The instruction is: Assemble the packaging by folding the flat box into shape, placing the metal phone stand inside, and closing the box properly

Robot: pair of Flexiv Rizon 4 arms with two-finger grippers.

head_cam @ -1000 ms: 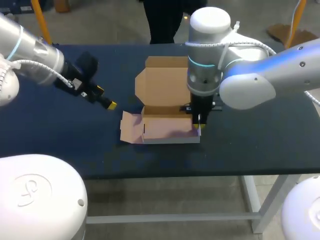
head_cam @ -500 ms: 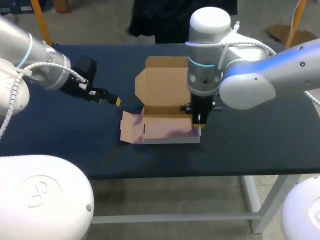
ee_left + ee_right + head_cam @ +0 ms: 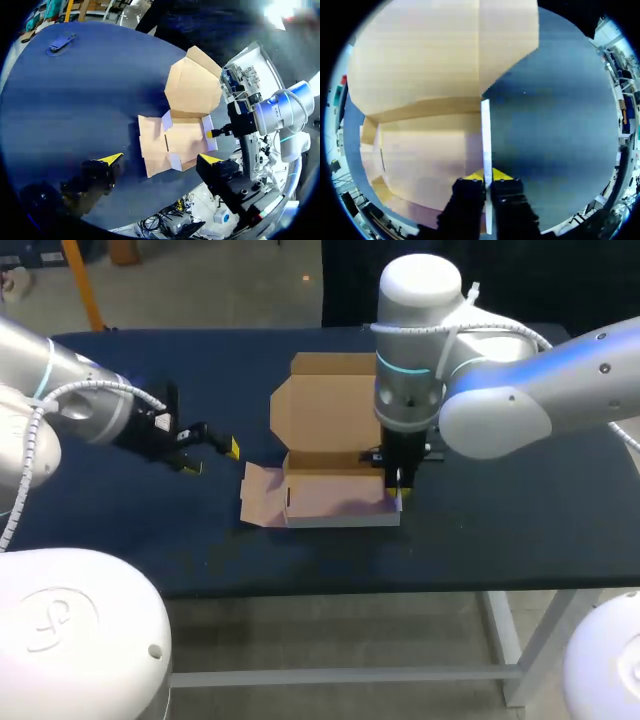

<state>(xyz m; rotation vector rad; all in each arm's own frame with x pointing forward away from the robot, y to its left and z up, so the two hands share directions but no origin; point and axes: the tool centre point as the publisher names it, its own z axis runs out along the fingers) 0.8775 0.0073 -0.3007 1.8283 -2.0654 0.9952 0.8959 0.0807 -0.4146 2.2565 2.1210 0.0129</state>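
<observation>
right gripper (image 3: pixel 487 175) clamps box (image 3: pixel 330 495) right wall; left gripper (image 3: pixel 212 457) wide over table (image 3: pixel 520 500) beside box

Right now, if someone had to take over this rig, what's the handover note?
Left gripper: open, empty, to the left of the box, apart from it.
Right gripper: shut on the box's right side wall, which stands upright.
Box: mid-table, tray partly formed, lid open and lying back, left flap flat.
Phone stand: probably the small blue piece at the table's left end; not in the box.
Done: partial folding. Left: finish the walls, load the stand, close the lid.
</observation>
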